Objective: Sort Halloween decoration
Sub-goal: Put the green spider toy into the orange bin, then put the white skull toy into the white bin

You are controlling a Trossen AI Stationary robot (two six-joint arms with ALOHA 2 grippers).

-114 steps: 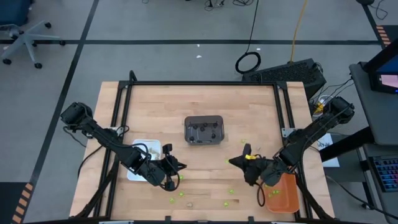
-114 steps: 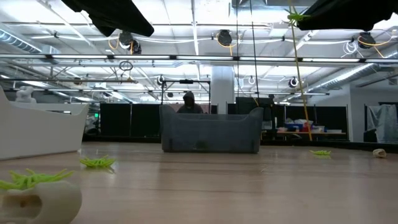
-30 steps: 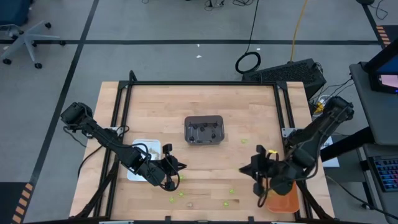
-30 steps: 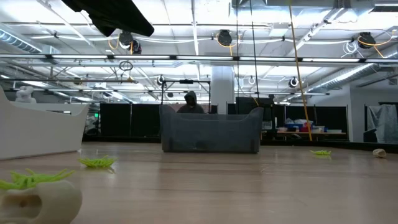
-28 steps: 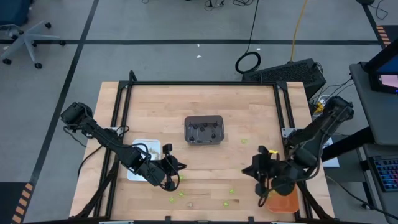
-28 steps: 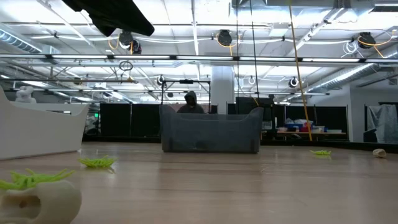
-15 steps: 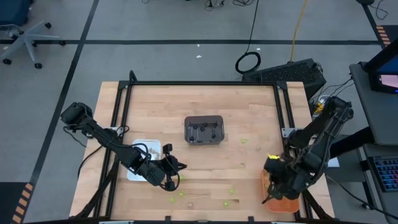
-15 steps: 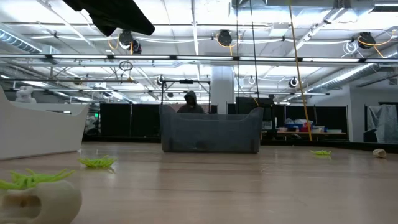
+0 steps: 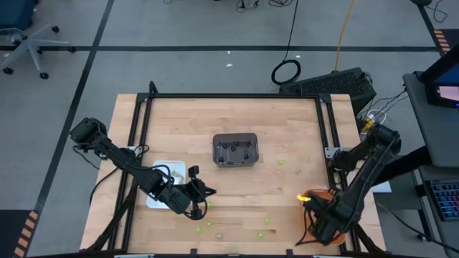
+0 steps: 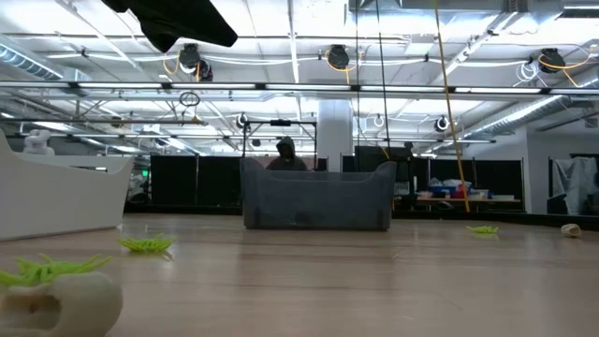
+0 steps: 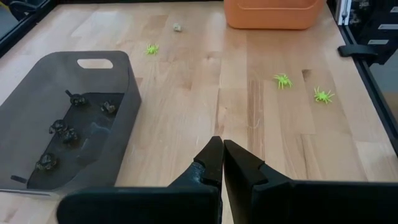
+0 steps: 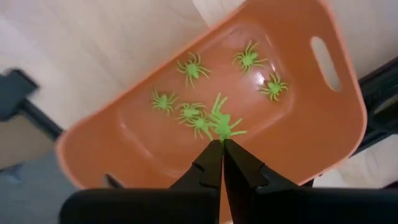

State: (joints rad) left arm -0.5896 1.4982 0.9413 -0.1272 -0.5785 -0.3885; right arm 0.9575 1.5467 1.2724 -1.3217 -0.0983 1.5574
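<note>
- Step in hand, as I judge it: delivery. My right gripper [image 12: 221, 144] hangs over the orange tray [image 12: 323, 99], clenched on a lime-green spider [image 12: 222, 122]; six more lie inside.
- Next move calls for parting the fingers so the spider drops clear of the rim, then lifting away.
- Left gripper [image 11: 222, 148] is closed on nothing, waiting near the dark grey tray [image 11: 118, 68] (dark spiders within).
- Loose green spiders [image 11: 283, 79] remain on the table [image 11: 205, 93].
</note>
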